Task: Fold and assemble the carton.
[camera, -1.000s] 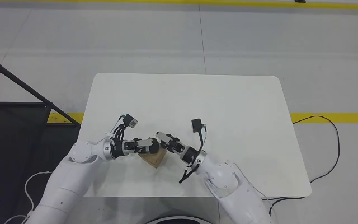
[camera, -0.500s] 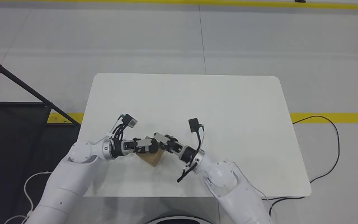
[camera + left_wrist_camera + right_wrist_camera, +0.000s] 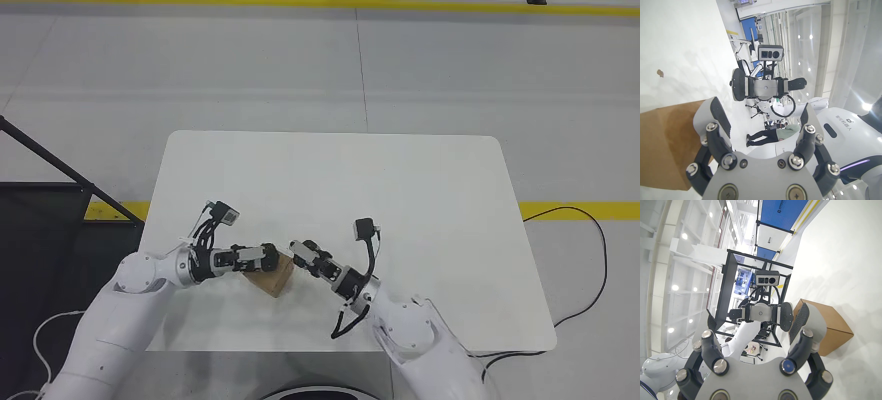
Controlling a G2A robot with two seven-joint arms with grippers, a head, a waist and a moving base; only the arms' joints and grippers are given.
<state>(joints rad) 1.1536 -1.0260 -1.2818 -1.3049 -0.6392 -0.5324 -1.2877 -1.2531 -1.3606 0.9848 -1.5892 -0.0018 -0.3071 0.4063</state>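
A small brown carton (image 3: pixel 273 279), folded into a closed box, sits on the white table (image 3: pixel 420 190) near its front edge. My left gripper (image 3: pixel 263 258) is at the carton's left upper side, open, with one finger (image 3: pixel 720 113) above the cardboard (image 3: pixel 668 132). My right gripper (image 3: pixel 303 251) faces it from the carton's right side, also open, with one ribbed pad (image 3: pixel 799 317) over the box's top edge (image 3: pixel 831 321). The two grippers point at each other just above the carton, and neither holds anything.
A small brown speck (image 3: pixel 660 73) lies on the table beyond the carton. The table's front edge (image 3: pixel 250 350) runs close behind the arms. A black frame (image 3: pixel 40 150) stands off the table at the left.
The right arm has shifted a little to the right, its wrist rolling. The left arm has drawn back slightly to the left. The carton has stayed in place.
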